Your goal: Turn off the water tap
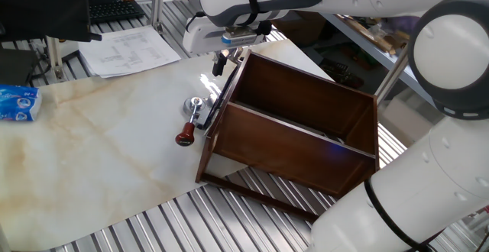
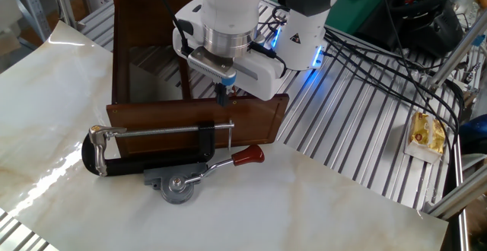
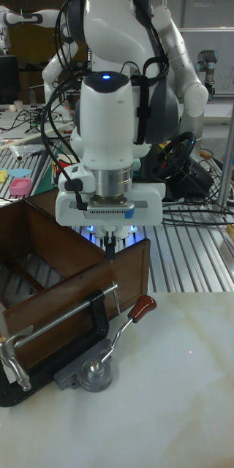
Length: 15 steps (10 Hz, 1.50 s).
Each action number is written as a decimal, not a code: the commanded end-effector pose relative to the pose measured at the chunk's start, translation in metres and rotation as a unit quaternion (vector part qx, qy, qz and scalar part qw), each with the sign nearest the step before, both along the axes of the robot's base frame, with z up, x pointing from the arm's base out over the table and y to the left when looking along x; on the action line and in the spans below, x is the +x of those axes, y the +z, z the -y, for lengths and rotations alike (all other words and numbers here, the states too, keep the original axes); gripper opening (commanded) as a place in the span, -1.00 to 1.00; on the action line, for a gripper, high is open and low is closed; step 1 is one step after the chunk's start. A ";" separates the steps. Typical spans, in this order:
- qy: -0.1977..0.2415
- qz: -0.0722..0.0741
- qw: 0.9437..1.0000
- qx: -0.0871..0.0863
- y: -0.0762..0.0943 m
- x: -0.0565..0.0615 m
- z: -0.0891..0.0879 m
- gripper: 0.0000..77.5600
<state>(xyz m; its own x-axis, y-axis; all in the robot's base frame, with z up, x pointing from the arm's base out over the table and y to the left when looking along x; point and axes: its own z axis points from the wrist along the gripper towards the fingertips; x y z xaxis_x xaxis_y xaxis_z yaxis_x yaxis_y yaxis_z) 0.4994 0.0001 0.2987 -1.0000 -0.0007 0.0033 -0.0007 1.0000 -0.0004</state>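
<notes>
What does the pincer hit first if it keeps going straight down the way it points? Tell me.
Most likely the top edge of the wooden box wall: the pincer points down just above it. The C-clamp and red-knobbed lever lie lower, on the table side. Depth is uncertain.

Glossy dk wood box (image 2: 152, 118), marble-look table (image 2: 319, 205), prob. laminate.

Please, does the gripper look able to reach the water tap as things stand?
Probably yes: the water tap lies uncovered, held by the C-clamp beside the wooden box, and the gripper hangs above its near wall with nothing between them.
</notes>
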 end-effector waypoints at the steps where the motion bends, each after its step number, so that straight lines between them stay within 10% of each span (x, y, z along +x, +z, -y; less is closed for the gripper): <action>1: -0.013 0.007 1.000 0.008 0.000 0.000 0.000 -1.00; 15: -0.003 0.004 1.000 -0.004 0.000 0.000 0.000 -1.00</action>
